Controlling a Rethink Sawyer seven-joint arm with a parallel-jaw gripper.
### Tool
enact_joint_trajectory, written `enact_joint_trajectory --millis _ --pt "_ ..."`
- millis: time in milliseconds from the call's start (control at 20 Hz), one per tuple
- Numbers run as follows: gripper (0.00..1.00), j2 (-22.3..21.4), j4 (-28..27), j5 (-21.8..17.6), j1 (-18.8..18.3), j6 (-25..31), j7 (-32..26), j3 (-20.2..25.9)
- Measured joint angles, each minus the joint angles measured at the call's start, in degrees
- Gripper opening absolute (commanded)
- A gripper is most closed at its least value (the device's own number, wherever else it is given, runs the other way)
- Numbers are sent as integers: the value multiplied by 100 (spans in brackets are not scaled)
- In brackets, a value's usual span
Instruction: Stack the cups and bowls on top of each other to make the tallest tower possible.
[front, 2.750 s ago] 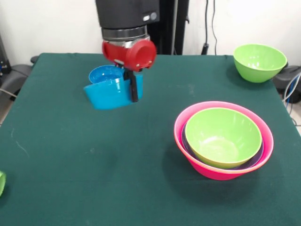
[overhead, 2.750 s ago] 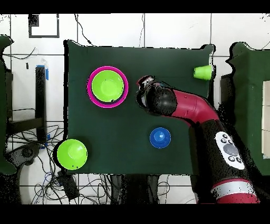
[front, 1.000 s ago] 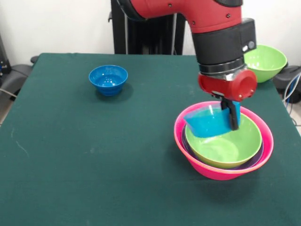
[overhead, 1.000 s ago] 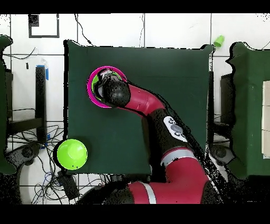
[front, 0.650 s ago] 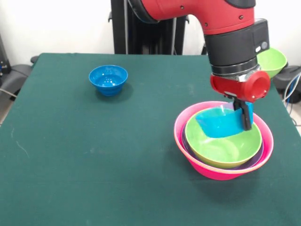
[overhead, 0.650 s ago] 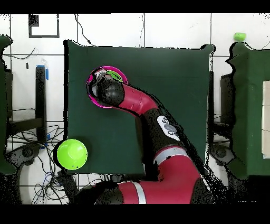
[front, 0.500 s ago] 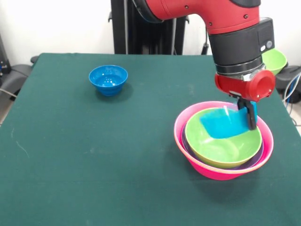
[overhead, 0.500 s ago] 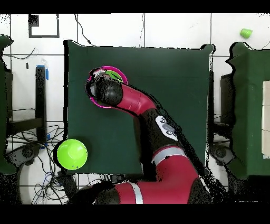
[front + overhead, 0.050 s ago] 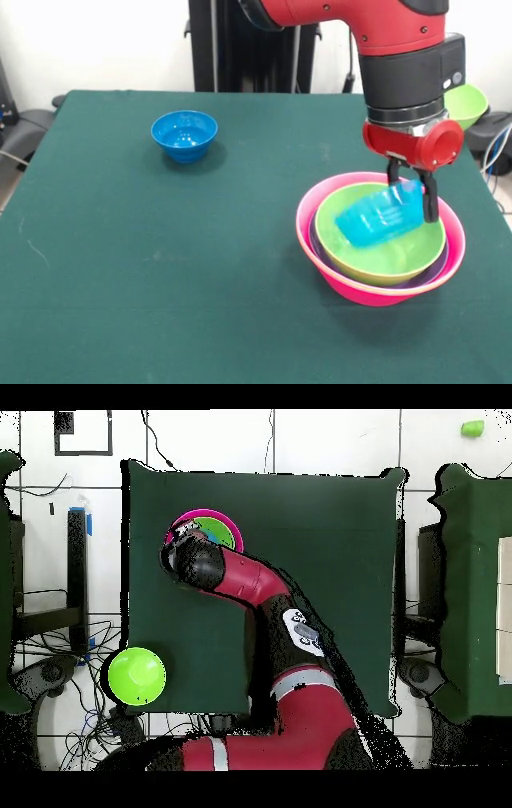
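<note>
so, leftmost we note a small blue bowl (image 9: 185,134) alone on the worktop (image 9: 160,264). rightward, the tower (image 9: 381,237) takes a tilted second blue bowl (image 9: 380,217), gripper (image 9: 410,196) apparently just spread above it. next, we judge: lift clear, fetch the other.

Blue bowl (image 9: 378,216) in green bowl (image 9: 380,234) — pink bowl (image 9: 379,238) outermost — dark green table (image 9: 160,264).

The surface (image 9: 160,264) is covered in dark green cloth. A small blue bowl (image 9: 184,134), the tower (image 9: 379,282) with its pink outer bowl, and a lone green bowl (image 9: 466,102) are carried on it.
</note>
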Motion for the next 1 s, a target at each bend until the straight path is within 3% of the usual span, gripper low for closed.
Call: enact_joint_trajectory --millis 1000 --pt "100 105 2 1 -328 -283 0 -498"
